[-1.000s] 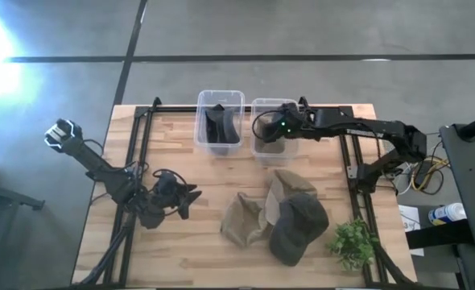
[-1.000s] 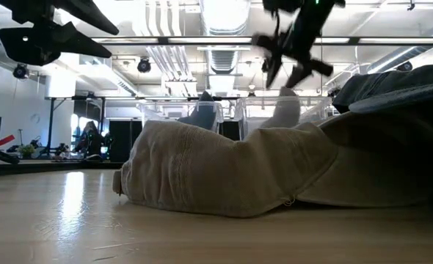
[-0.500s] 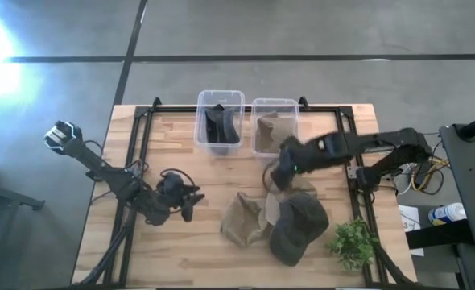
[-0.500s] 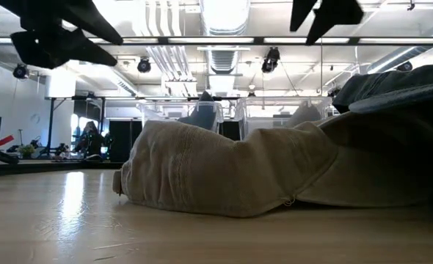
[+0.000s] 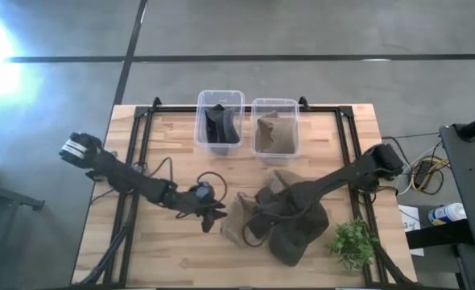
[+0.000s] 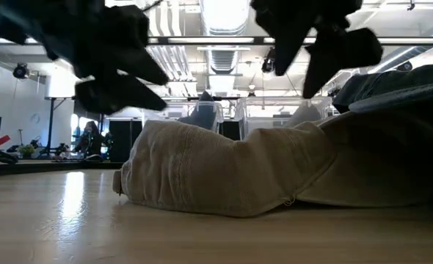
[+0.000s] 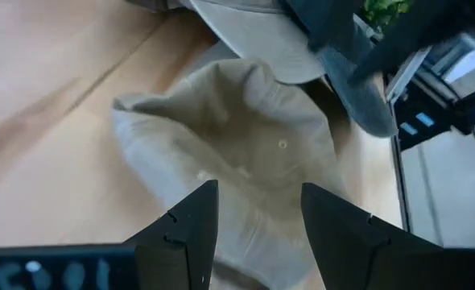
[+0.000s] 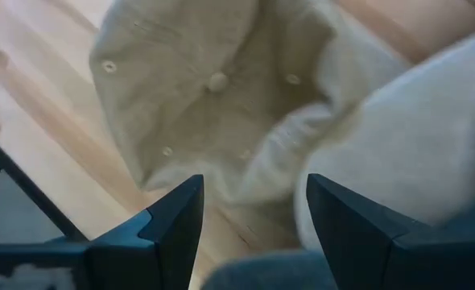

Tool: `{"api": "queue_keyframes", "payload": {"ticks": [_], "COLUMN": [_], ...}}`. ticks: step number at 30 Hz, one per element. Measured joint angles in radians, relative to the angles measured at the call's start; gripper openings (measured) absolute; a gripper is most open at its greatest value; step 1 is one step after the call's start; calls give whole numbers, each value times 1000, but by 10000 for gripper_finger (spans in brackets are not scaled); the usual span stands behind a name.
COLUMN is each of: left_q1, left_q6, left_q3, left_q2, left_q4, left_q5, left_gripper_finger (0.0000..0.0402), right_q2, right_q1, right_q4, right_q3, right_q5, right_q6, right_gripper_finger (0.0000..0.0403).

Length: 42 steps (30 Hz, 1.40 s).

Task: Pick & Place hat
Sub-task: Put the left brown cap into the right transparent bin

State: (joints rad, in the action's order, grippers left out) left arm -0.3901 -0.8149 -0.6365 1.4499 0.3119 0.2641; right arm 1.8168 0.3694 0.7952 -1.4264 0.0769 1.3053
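A tan cap (image 5: 236, 219) lies crown-up on the table's near middle, its side showing in the low view (image 6: 224, 172). A dark grey-green cap (image 5: 303, 232) rests partly on it and on a second tan cap (image 5: 290, 180). My left gripper (image 5: 218, 217) hovers open at the tan cap's left edge, the cap (image 7: 245, 137) ahead of its fingers (image 7: 259, 189). My right gripper (image 5: 255, 221) hangs open over the same cap's right part (image 8: 189, 89), fingers apart (image 8: 254, 181). Neither touches it.
Two clear bins stand at the far middle: the left one (image 5: 220, 142) holds a dark cap, the right one (image 5: 256, 129) a tan cap. A small green plant (image 5: 352, 243) stands near the right near corner. Black frame rails (image 5: 133, 161) run along both table sides.
My right gripper left the tan-cap bin and swept toward the near edge and left, dropping low over the tan cap on the table. My left gripper travelled right across the table to that cap's left edge. The caps have kept their places.
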Motion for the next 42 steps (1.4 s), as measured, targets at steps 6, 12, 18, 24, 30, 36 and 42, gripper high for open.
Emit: {"api": "queue_keyframes", "payload": {"ticks": [6, 12, 18, 24, 30, 36, 42], "left_q1": [41, 39, 3, -53, -79, -75, -41], "left_q6": [-15, -8, -52, -167, -326, -304, -268], "left_q3": [-89, -172, -137, -65, -44, -46, -28], "left_q2": [188, 338, 301, 89, -137, -256, -187], "left_q4": [78, -119, -443, -701, -847, -705, -690], "left_q5": [-114, -189, -175, -62, 60, 244, 257], "left_gripper_finger": [172, 172, 172, 172, 172, 172, 172], "right_q2": [42, 36, 10, -14, -32, -32, -30], "right_q1": [-2, -3, -3, -8, -16, -58, -112], "right_q4": [-21, -4, 106, 173, 115, -242, -488], "right_q3": [19, 55, 63, 70, 70, 120, 227], "right_q5": [16, 46, 57, 62, 47, 57, 212], "right_q6": [10, 78, 119, 132, 129, 109, 123], "right_gripper_finger": [214, 214, 214, 215, 215, 214, 215]}}
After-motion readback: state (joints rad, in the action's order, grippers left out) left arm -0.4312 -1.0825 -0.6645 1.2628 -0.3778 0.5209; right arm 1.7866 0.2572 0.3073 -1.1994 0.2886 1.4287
